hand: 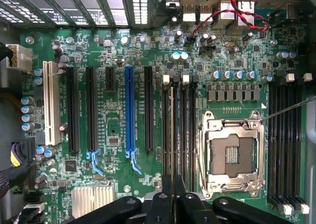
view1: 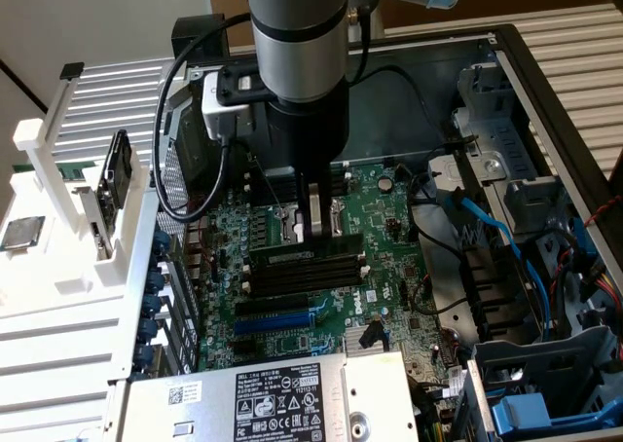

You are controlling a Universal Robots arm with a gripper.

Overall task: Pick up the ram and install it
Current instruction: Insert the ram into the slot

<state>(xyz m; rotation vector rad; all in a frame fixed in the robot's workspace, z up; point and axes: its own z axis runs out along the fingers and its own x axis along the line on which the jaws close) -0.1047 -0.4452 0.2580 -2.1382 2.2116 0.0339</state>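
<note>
The ram (view1: 336, 246) is a thin green stick with black chips, standing on edge along the bank of black memory slots (view1: 307, 272) on the motherboard (view1: 292, 335). My gripper (view1: 312, 233) comes straight down onto its top edge near the middle and is shut on it. In the wrist view the ram (hand: 172, 135) appears edge-on as a thin line running away from my gripper (hand: 172, 184), lined up with the second slot of the bank (hand: 183, 130). I cannot tell whether it is fully seated.
An empty silver processor socket (hand: 232, 152) lies beside the slots, with a second slot bank (hand: 284, 145) past it. Blue and black expansion slots (hand: 129, 110) and a heatsink (hand: 91, 199) lie on the other side. The power supply (view1: 282, 403), blue cables (view1: 487, 228) and a white rack (view1: 68, 218) surround the board.
</note>
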